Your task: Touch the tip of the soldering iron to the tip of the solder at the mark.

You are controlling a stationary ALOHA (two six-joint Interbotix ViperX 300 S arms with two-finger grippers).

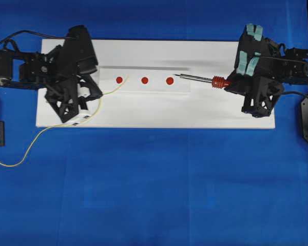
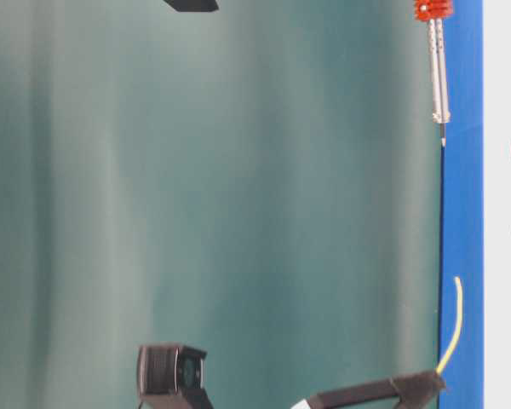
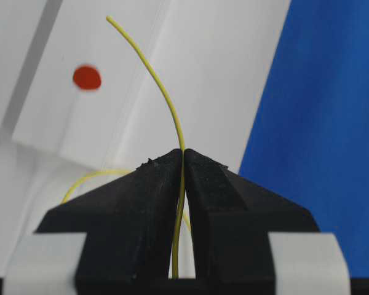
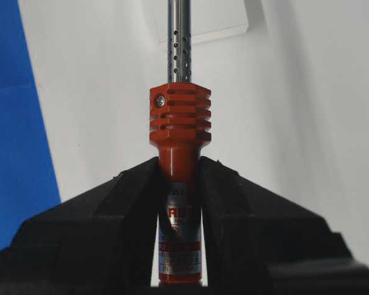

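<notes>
1. Left gripper [image 3: 183, 161]: jaws pinched fully together on the solder [image 3: 163, 92]. The thin yellow wire runs up out of the pinch toward 11 o'clock in the left wrist view, free end near a red mark [image 3: 87, 77] but apart from it.
2. Overhead, the solder's tail loops off the white board [image 1: 154, 110] toward 8 o'clock onto the blue cloth [image 1: 159, 189].
3. Right gripper [image 4: 179, 178]: jaws clamped on the soldering iron [image 4: 179, 123], gripping the body just below the ribbed orange collar.
4. Overhead, the iron points to 9 o'clock, tip just beside the rightmost of three red marks [image 1: 170, 80]; contact with the board hard to judge, probably held above it.
5. Iron tip and solder tip well apart.
</notes>
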